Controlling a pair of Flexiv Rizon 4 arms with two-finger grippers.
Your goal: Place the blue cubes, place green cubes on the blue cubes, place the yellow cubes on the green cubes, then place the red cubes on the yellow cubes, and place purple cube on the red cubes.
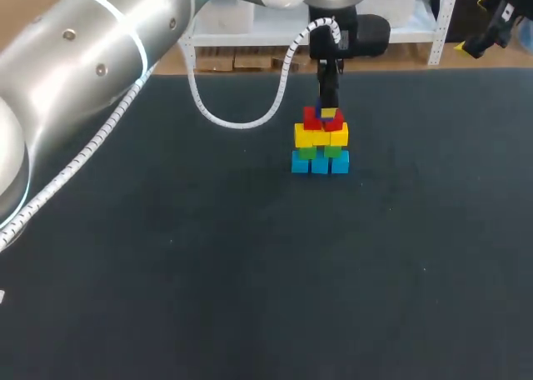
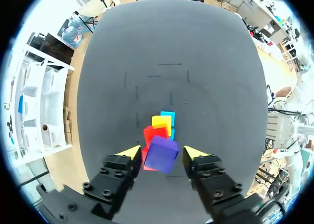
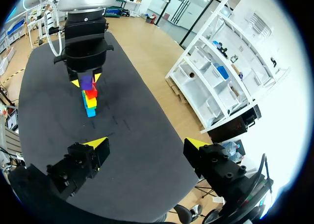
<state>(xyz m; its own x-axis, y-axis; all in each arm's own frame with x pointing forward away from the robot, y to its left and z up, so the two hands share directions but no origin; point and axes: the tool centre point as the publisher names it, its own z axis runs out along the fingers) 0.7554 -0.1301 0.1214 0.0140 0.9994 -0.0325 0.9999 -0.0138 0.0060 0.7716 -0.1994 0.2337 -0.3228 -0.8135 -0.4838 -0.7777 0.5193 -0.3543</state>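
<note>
- Dark tabletop bears the tower, blue cubes lowest, so the colours climb in order.
- My left gripper straddles the purple cube atop the red cubes, slightly parted, gripping nothing.
- My right gripper gapes empty, parked clear.

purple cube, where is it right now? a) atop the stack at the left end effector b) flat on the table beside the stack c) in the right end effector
A: the purple cube is above the red cubes at the left end effector.
</note>
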